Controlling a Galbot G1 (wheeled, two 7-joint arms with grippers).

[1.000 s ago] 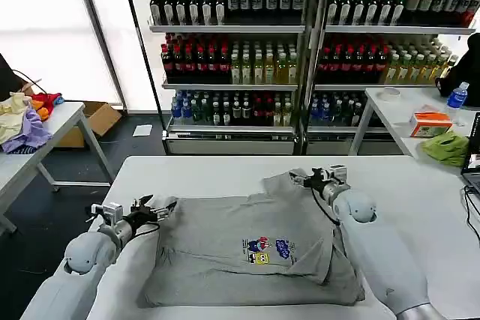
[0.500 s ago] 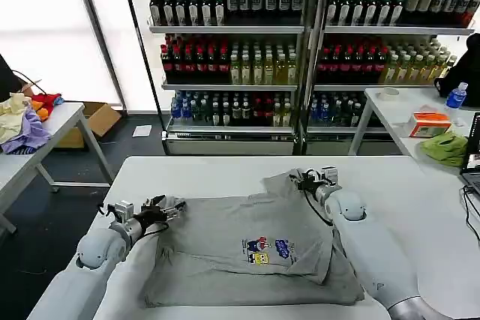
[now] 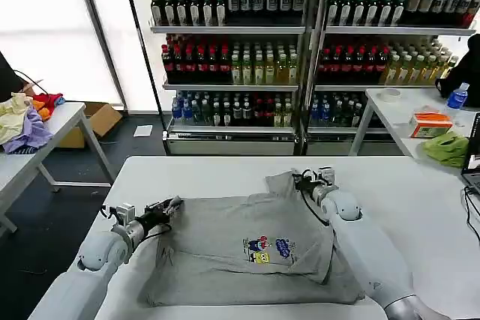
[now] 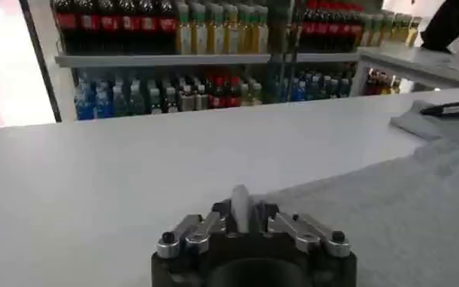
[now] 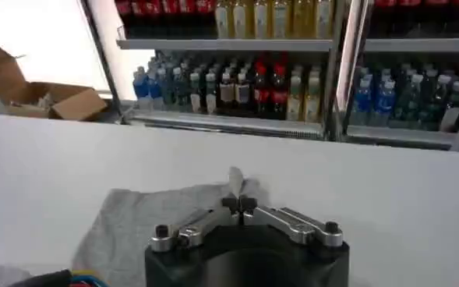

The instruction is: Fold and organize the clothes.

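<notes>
We see the grey shirt (image 3: 247, 249) spread on the white bench (image 3: 420, 200); our left gripper (image 3: 169, 207) and right gripper (image 3: 306, 182) pinch its two upper sleeves, fingers clenched on fabric.

Daylight floods in through the window (image 3: 52, 28) far off to the left gripper's (image 3: 171, 206) outer side — blown out to white, with no detail. The table (image 3: 225, 170) ahead of both grippers is evenly lit, shadows soft. In the wrist views the shelves (image 4: 174, 58) beyond look slightly blurred.
</notes>
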